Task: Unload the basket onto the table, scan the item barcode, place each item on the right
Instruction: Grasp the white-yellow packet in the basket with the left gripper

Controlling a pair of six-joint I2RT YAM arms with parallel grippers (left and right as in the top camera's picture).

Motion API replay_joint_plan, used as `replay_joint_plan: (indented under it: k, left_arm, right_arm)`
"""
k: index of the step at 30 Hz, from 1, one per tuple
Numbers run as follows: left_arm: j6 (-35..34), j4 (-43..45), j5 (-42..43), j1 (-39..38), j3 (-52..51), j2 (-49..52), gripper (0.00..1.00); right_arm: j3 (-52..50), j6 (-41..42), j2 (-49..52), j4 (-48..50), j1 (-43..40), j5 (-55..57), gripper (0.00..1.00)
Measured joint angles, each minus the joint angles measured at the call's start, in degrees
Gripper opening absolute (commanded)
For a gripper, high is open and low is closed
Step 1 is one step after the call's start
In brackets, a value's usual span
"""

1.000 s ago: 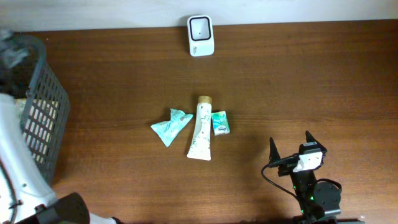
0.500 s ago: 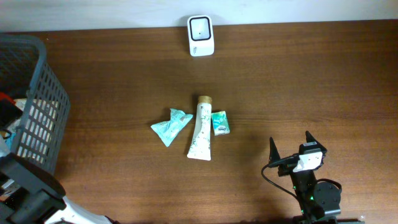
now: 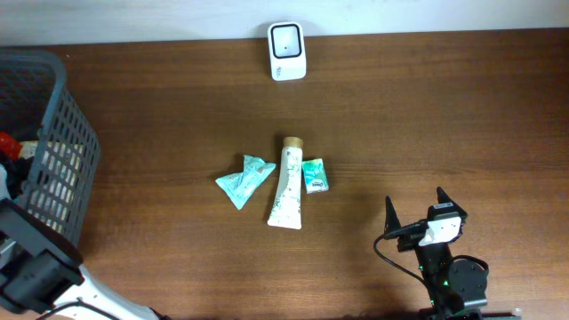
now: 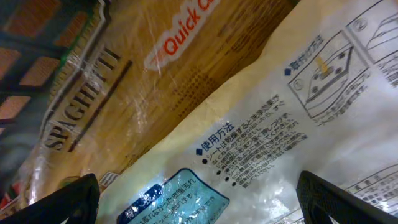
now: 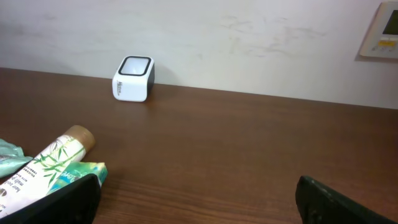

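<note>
We show three items near the middle of the table. A bamboo-print tube with a tan cap lies flat. A crumpled teal packet lies just beside it on the basket side, and a small green packet lies just beside it on the other side. The white barcode scanner, with its dark window, stands at the table's far edge by the wall, well apart from the three items.

The surface is dark brown wood with a fine lengthwise grain and a dull sheen. Behind it rises a plain pale wall, scuffed in places, with a beige panel mounted at the edge of the right wrist view.

A dark grey slatted basket occupies the table's left end. Inside it, the left gripper hangs with its jaws wide apart. Below it lie a white packet printed in Japanese and a spaghetti pack. We cannot tell whether it touches either.

The right gripper rests near the table's front edge, jaws apart and empty, facing the scanner.
</note>
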Motion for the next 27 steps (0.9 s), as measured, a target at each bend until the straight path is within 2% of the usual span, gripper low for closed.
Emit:
replay_joint_plan:
  k: [8, 10, 11, 12, 18, 21, 27]
  left_arm:
    - [0.9, -0.4, 3.5, 0.2, 0.0, 1.6, 0.55]
    - [0.9, -0.7, 4.6, 0.3, 0.0, 1.7, 0.33]
    - [0.7, -0.8, 5.0, 0.4, 0.0, 1.7, 0.12]
    - [1.0, -1.0, 5.0, 0.5, 0.0, 1.8, 0.0]
    - [1.0, -1.5, 5.4, 0.6, 0.2, 2.1, 0.0]
    - [0.7, -4.4, 5.6, 0.6, 1.8, 2.1, 0.0]
    - [-4.7, -6.7, 5.6, 0.6, 10.1, -2.8, 0.0]
  right_arm:
    - [0.0, 0.0, 0.0, 0.0, 0.0, 0.0, 0.98]
    - [0.0, 0.0, 0.0, 0.0, 0.0, 0.0, 0.98]
    - [0.0, 0.0, 0.0, 0.0, 0.0, 0.0, 0.98]
    - [0.0, 0.0, 0.0, 0.0, 0.0, 0.0, 0.98]
    - [0.0, 0.0, 0.0, 0.0, 0.0, 0.0, 0.98]
    - [0.0, 0.0, 0.0, 0.0, 0.0, 0.0, 0.98]
    - [0.0, 0.0, 0.0, 0.0, 0.0, 0.0, 0.99]
